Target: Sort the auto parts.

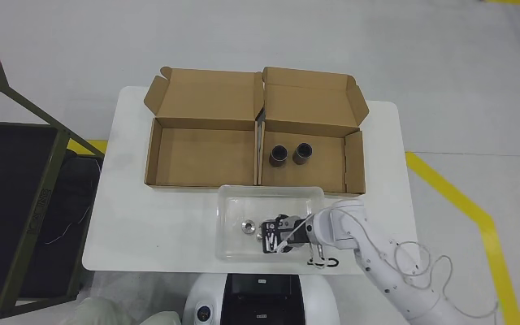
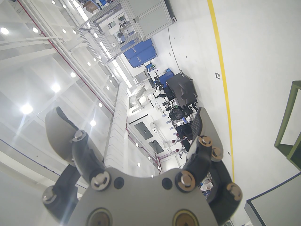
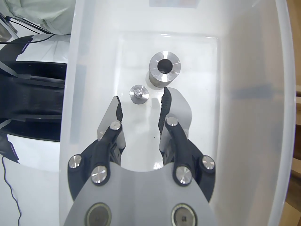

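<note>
Noting right gripper (image 3: 142, 105) low inside clear bin (image 3: 282, 76), jaws moderately parted, holding nothing. Small stud disc (image 3: 139, 94) straight ahead of the gap, level with the tips, axis upright. Larger steel bushing (image 3: 164, 69) just beyond one fingertip, bore up (contact: cannot tell). Left gripper (image 2: 128, 123) spread wide, empty, aimed elsewhere; right arm judged nearer.

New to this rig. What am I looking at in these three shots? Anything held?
A two-armed robot at a white table. The top view looks down from above its arms; the other two come from cameras on its wrists. On the table: two open cardboard boxes, one holding two dark cylinders, and a clear bin. The right hand is open inside the bin, by a small metal disc and a metal sleeve. The left hand is open, aimed at the room. Nothing is held.
</note>
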Action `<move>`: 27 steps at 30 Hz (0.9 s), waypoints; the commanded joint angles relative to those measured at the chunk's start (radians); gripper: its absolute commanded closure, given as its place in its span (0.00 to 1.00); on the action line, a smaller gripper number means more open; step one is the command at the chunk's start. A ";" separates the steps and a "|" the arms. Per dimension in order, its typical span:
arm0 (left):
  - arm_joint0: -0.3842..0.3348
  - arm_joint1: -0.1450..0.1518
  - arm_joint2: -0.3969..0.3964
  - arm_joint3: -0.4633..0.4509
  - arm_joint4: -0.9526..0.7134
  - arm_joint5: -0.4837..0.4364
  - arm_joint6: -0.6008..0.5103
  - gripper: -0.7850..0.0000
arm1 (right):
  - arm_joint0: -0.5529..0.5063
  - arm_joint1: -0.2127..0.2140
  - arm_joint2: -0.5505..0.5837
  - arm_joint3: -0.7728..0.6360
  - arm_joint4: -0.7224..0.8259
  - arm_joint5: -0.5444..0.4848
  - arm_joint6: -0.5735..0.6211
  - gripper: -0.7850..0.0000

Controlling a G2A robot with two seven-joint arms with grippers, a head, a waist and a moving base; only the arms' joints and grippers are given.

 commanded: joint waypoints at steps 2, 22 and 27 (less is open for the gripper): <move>0.000 0.000 0.000 0.000 0.000 0.000 0.000 0.00 | 0.012 -0.002 -0.015 0.019 0.005 0.002 -0.007 0.55; 0.000 0.000 0.000 0.000 0.000 0.000 0.000 0.00 | 0.075 -0.017 -0.107 0.097 0.010 0.030 -0.029 0.67; 0.000 0.000 0.000 0.000 0.000 0.000 0.000 0.00 | 0.085 -0.017 -0.115 0.104 0.008 0.038 -0.030 0.82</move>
